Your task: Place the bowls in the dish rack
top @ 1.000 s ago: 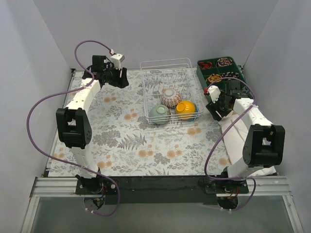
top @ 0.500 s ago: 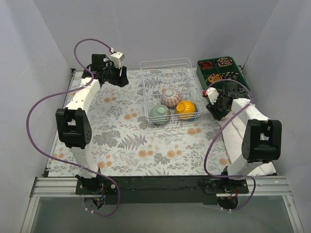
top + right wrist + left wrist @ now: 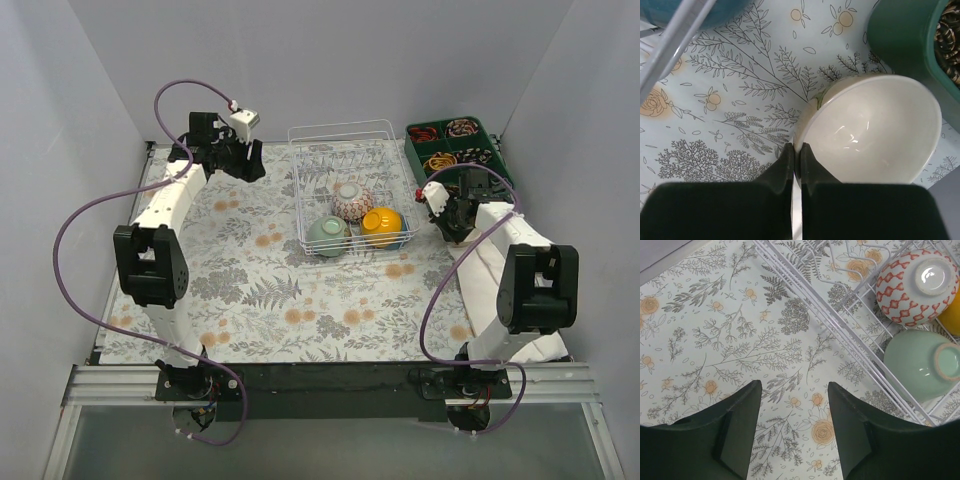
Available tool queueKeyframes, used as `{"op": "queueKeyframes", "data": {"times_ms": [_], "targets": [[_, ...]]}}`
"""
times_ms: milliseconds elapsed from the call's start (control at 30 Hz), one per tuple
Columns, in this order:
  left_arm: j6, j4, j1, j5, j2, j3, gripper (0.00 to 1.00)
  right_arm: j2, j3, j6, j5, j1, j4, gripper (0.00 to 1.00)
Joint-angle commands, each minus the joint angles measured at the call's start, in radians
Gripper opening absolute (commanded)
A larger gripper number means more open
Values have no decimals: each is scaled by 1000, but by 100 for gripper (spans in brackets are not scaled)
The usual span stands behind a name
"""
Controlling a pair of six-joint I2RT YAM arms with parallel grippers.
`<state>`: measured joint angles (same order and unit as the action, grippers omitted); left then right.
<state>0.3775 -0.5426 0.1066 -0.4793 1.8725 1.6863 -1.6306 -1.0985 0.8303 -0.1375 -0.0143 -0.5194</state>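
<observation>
At the far left of the table [image 3: 700, 315], the left arm's fingers [image 3: 740, 435] hang wide apart over bare patterned cloth, holding nothing, just beside the dish rack [image 3: 298, 200]. Four bowls sit in the rack – the red-and-white bowl [image 3: 917, 282], the mint bowl [image 3: 920, 365], the orange bowl [image 3: 382, 225] and a blue bowl. Right of the rack, the right arm's fingers [image 3: 785, 170] are pressed almost together with only a sliver between, their tips at the near rim of the cream bowl [image 3: 870, 135]. The bowl stands on the table beside the green tray [image 3: 900, 35]. Whether they actually grip that rim I cannot tell. The step looks like picking up the cream bowl. The next move needs a sure hold on its rim before lifting it toward the rack.
</observation>
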Motion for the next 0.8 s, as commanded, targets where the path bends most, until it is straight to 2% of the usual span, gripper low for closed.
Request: {"op": "queueKeyframes", "data": {"times_ms": [0,167,367,467,567,600,767], "targets": [[-22,-8,2,-51,-91,-23,54,84,-55,-3,-22,4,-89,1],[-43,-2,2,-111,-108,-56,54,185,-93,29,-53,-4,-203,1],[-48,78,2,-139,-164,-129,54,319,-112,93,-18,-68,-329,1],[-23,119,2,-113,-193,-172,54,400,-97,121,13,-142,-355,1],[4,151,1,-81,-252,-233,55,469,-95,139,35,-254,-389,1],[9,158,1,-73,-275,-252,55,488,-96,139,44,-326,-413,1],[133,165,-1,42,-430,-358,58,477,-156,138,33,-547,-501,1]]}}
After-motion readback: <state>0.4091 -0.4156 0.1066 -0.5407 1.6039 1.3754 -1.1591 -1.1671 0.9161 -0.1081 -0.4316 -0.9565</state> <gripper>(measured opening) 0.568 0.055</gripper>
